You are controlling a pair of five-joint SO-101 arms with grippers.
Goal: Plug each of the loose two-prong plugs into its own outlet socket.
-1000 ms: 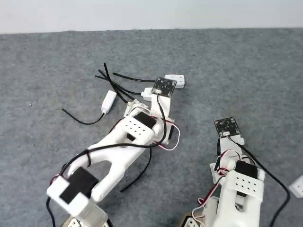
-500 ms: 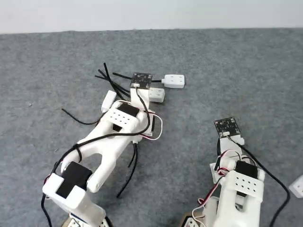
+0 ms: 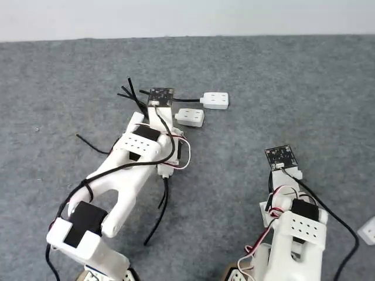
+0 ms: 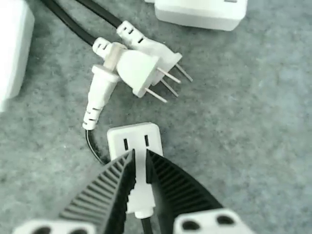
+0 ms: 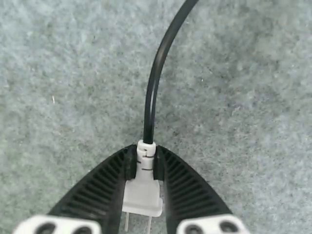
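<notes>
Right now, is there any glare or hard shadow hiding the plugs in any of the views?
High view: soft, even light, faint shadows only, no glare on the grey mat. Left wrist view: the loose plugs and the socket cast soft shadows, and the prongs show plainly. Right wrist view: flat light, no glare on the held plug.

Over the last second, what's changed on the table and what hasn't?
The left arm swung leftward in the high view, from the far socket block and near socket block to the black cords. Its left hand is nearly shut above a small white socket. Both blocks stayed put, as did the right hand, shut on its two-prong plug.
</notes>
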